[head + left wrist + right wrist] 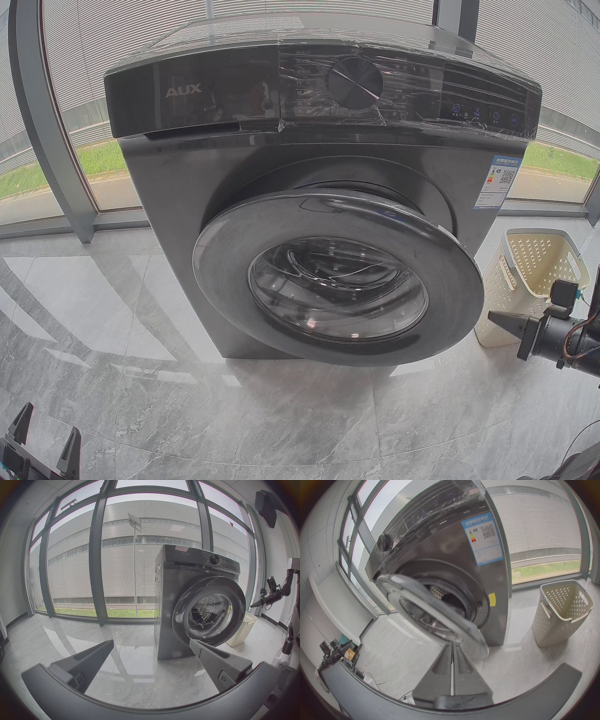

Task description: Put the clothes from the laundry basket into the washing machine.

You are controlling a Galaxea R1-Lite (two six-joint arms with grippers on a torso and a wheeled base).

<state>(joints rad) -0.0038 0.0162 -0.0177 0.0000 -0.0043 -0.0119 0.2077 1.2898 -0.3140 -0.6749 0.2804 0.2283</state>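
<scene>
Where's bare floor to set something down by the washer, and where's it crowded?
Bare floor left of the washing machine, toward the window, and in front below its open door. Crowded at its right: laundry basket, right gripper.

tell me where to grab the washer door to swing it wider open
Grip the door by its free rim on the robot's right, where it stands off the washing machine front; the hinge is on the left. Come from the right with the right end effector, shut beside that rim now, so probably open it first.
</scene>
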